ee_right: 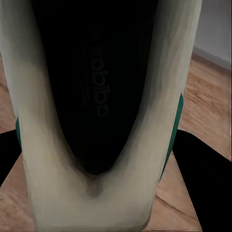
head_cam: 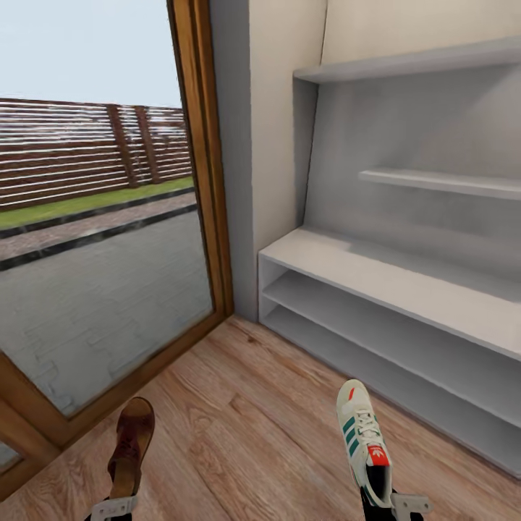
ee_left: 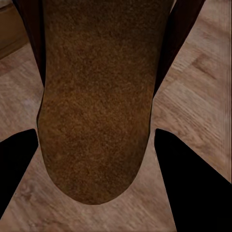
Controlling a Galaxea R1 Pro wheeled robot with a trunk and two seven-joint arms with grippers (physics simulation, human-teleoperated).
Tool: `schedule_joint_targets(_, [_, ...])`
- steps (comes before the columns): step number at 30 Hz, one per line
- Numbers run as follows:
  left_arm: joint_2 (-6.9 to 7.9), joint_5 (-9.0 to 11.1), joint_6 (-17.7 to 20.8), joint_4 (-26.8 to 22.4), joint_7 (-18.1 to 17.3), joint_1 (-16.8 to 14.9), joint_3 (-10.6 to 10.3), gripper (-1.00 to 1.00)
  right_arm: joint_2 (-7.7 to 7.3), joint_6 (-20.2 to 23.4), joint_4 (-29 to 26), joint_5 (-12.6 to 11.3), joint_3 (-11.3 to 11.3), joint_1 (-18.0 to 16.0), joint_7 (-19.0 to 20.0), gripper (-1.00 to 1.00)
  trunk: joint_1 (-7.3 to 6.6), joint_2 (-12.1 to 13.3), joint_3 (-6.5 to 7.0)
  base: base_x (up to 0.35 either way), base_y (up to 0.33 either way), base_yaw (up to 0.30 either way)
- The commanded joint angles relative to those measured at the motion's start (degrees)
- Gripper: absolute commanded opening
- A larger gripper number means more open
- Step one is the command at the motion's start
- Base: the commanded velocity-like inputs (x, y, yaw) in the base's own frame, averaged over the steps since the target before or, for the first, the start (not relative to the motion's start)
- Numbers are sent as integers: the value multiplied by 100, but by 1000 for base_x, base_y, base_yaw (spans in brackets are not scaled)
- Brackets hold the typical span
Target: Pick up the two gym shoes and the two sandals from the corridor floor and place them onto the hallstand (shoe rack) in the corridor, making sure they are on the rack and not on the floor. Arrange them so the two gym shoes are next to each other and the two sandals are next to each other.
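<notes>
A brown sandal (head_cam: 130, 449) is held at the head view's lower left, my left gripper (head_cam: 112, 509) shut on its heel end. The left wrist view looks along its tan insole (ee_left: 94, 106) between dark fingers (ee_left: 193, 188), above the wood-grain corridor floor (ee_left: 203, 96). A white gym shoe (head_cam: 362, 438) with green stripes is held at the lower right, my right gripper (head_cam: 394, 504) shut on its heel. Its dark inside (ee_right: 96, 87) fills the right wrist view. The light-grey hallstand (head_cam: 405, 289) stands ahead on the right, its top and both tiers bare.
A tall glass door with a wooden frame (head_cam: 206, 166) takes up the left side, with paving and a fence outside. Grey wall shelves (head_cam: 441, 181) hang above the rack. Bare plank floor (head_cam: 253, 405) lies between me and the rack.
</notes>
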Motion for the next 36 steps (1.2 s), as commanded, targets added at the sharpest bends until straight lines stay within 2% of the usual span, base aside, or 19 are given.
schedule_joint_targets(1, [-3, -27, -21, -2, -47, -6, 48, -100, 2, -19, 5, -1, -29, -5, 27, -100, -1, -2, -2, 1, 2, -257])
schedule_joint_targets(5, [-2, -24, -21, 0, -52, -6, 48, -100, 2, -19, 6, 1, -29, -5, 27, -100, -1, -2, 7, 1, 1, -257])
schedule_joint_targets(36, [-8, -25, -21, 2, -45, -6, 48, -100, 2, -17, 8, 2, -28, -5, 27, -100, 680, -1245, -493, 0, 0, -258])
